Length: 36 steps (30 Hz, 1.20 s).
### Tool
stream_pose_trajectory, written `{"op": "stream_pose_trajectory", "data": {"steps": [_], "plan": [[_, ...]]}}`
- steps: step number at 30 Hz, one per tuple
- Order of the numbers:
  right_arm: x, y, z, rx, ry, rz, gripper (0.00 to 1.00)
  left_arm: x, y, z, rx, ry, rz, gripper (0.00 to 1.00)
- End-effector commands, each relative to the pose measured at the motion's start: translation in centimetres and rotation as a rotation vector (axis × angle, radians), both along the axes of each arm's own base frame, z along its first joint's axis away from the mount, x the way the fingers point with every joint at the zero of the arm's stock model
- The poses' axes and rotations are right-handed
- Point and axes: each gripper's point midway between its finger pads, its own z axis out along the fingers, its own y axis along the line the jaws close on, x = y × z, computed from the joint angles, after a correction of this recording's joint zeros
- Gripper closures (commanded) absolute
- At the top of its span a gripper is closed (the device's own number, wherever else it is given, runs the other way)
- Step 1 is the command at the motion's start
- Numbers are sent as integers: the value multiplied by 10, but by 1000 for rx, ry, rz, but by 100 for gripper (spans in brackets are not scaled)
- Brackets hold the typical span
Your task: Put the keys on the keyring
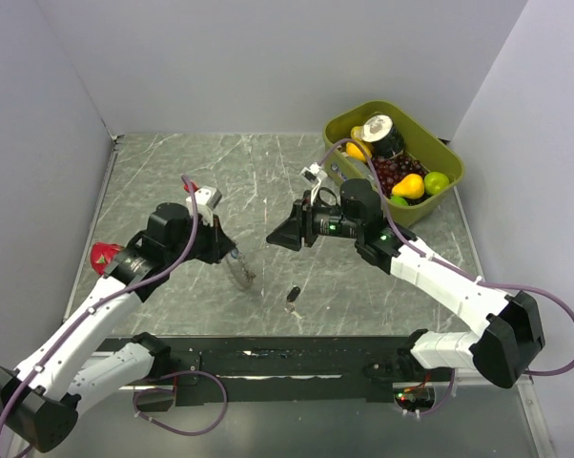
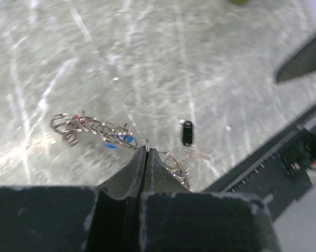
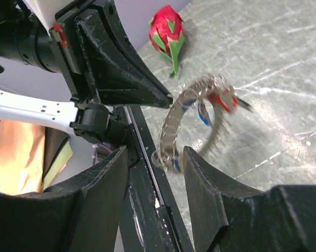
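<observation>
My left gripper (image 2: pixel 147 152) clenches the keyring (image 2: pixel 95 127), a blue key (image 2: pixel 127 138) hanging on it; my right gripper (image 3: pixel 157 155) stands parted, holding nothing; a black key (image 2: pixel 187 132) lies on the table (image 2: pixel 147 52).

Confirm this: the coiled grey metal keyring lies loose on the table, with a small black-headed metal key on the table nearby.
No. The coiled grey metal keyring isn't loose on the table: the shut left hand pinches it, as the right wrist view shows. The small black-headed metal key does lie on the table nearby.
</observation>
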Motion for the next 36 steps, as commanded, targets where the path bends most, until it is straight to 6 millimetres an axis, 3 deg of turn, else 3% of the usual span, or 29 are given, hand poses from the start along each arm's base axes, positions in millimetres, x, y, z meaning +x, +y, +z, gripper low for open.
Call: {"op": "stream_pose_trajectory", "data": {"steps": [1, 2, 3, 5, 6, 8, 13, 14, 15, 16, 18, 19, 22, 25, 32, 33, 34, 35, 36], "plan": [[7, -2, -10, -18, 14, -31, 46, 34, 4, 16, -29, -51, 156, 99], [7, -3, -12, -25, 15, -35, 46, 44, 6, 22, -27, -63, 196, 99], [8, -3, -13, -28, 14, -39, 46, 54, 4, 13, -9, -32, 217, 99], [7, -5, -12, -35, 7, -46, 46, 69, -3, 26, -23, -49, 230, 99], [8, -7, -16, -43, 10, -57, 46, 79, -9, 18, -11, -24, 229, 99], [8, -10, -15, -45, 2, -70, 46, 93, -19, 31, -35, -42, 228, 99], [8, -17, -23, -70, 6, -100, 46, 116, -29, 18, -37, -9, 265, 99], [8, -18, -24, -71, 8, -102, 46, 113, -28, 0, -27, 17, 269, 99], [8, -20, -28, -75, 11, -106, 46, 114, -29, -2, -55, 14, 279, 99], [7, -20, -30, -77, 12, -104, 46, 107, -26, -28, -39, 53, 288, 99], [6, -20, -35, -84, 23, -103, 46, 104, -26, -44, -87, 67, 310, 99], [6, -20, -36, -86, 26, -103, 46, 90, -21, -76, -69, 123, 314, 99], [6, -21, -43, -91, 42, -104, 46, 67, -20, -111, -105, 179, 323, 99], [4, -20, -48, -99, 58, -97, 46, 44, -22, -127, -108, 203, 311, 99], [7, -17, -51, -93, 59, -91, 46, 16, -15, -133, -118, 217, 304, 99], [7, -17, -52, -95, 62, -91, 46, 14, -14, -133, -116, 218, 300, 91], [8, -17, -53, -96, 67, -95, 46, 14, -14, -132, -115, 211, 295, 77], [7, -17, -54, -102, 72, -95, 46, 12, -14, -129, -109, 209, 288, 45], [8, -17, -57, -109, 79, -99, 46, 14, -15, -123, -117, 197, 287, 36]]}}
